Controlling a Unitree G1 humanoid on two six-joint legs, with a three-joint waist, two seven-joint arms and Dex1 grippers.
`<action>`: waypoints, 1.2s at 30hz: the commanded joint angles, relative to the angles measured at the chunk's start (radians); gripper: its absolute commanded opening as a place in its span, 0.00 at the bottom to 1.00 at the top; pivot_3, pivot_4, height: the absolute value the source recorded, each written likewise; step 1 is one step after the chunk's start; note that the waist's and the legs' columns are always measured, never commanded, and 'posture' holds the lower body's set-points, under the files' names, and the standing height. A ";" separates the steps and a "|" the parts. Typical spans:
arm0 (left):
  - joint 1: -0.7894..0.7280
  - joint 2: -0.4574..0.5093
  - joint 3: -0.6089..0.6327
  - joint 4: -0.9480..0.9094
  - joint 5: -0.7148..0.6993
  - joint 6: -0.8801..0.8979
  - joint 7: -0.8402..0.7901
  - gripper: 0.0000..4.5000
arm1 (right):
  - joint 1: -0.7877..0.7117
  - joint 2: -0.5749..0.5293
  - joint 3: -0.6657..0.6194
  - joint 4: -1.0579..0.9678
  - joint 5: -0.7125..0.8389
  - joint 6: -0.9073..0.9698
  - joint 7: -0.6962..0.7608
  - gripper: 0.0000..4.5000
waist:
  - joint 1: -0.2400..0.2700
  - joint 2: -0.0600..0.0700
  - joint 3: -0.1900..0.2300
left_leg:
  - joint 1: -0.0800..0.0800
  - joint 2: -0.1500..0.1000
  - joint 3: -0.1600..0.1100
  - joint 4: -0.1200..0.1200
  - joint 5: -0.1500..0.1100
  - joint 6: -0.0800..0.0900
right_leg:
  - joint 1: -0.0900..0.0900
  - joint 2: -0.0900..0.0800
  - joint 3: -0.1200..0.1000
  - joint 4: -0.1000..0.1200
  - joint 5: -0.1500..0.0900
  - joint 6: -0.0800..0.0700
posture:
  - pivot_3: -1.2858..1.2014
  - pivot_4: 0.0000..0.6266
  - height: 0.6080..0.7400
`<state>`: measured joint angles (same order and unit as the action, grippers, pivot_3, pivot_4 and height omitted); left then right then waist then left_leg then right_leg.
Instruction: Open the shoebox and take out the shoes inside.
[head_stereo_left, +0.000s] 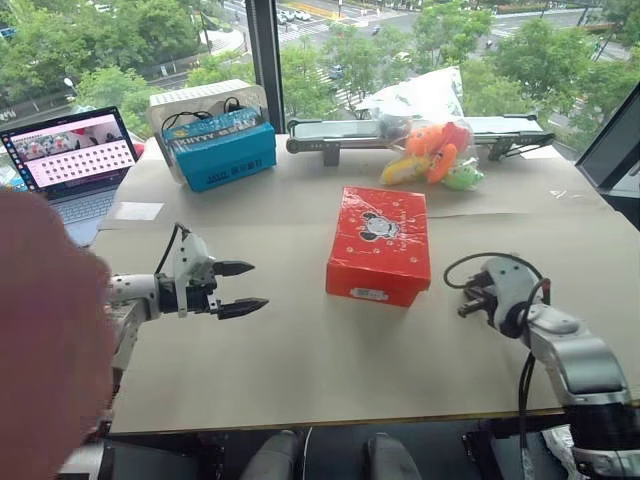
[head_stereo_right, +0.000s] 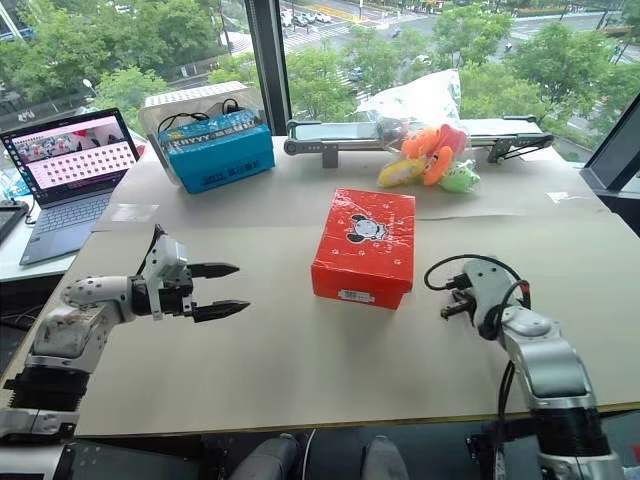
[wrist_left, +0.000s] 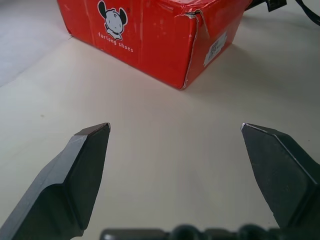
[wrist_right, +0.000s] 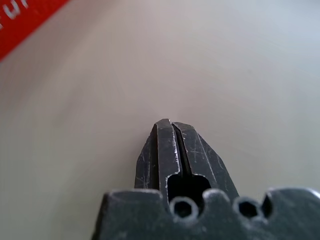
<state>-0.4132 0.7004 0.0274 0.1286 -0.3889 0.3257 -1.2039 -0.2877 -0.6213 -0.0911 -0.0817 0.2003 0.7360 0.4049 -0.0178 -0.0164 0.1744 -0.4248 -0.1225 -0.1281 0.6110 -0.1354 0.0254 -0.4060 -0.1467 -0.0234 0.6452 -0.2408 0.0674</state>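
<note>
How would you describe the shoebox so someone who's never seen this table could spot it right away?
Start at the wide tan table in front of the window. Near its middle, between the two robot arms, lies the shoebox, lid closed. It is the only red box there, with a dark cartoon print on the lid and a small white label on its near end, unlike the blue box at the back left.

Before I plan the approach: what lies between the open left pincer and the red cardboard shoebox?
Only bare beige tabletop, as the left wrist view shows, between left pincer and shoebox.
</note>
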 joint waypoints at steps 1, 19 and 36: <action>-0.008 0.001 0.007 -0.018 0.000 -0.022 0.001 1.00 | -0.060 0.012 -0.004 0.046 -0.001 -0.103 0.039 0.01 | 0.003 0.000 0.000 | 0.000 0.000 0.000 0.000 0.000 0.000 | 0.000 0.000 0.000 0.000 0.000 0.000 | 0.52 0.24 1.00; 0.021 0.000 0.017 -0.040 -0.003 -0.026 0.027 1.00 | -0.208 0.030 0.034 0.059 0.056 -0.213 0.247 0.01 | 0.002 0.000 0.000 | -0.001 0.000 0.001 -0.001 0.000 0.001 | -0.002 0.001 0.001 -0.001 0.000 0.000 | 0.52 0.24 1.00; 0.023 -0.013 0.008 -0.030 -0.002 -0.042 0.043 1.00 | -0.683 0.135 0.195 0.285 -0.001 -0.246 0.344 0.01 | -0.016 0.001 0.000 | -0.001 -0.001 0.002 -0.001 0.001 0.001 | -0.006 0.002 0.007 0.001 0.001 -0.001 | 0.52 0.24 1.00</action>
<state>-0.3804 0.6899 0.0229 0.1244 -0.3861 0.3044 -1.1626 -0.8887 -0.5138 0.0597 0.1753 0.2229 0.5306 0.7281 -0.0341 -0.0158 0.1748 -0.4259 -0.1237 -0.1254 0.6099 -0.1345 0.0267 -0.4139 -0.1442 -0.0148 0.6470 -0.2389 0.0653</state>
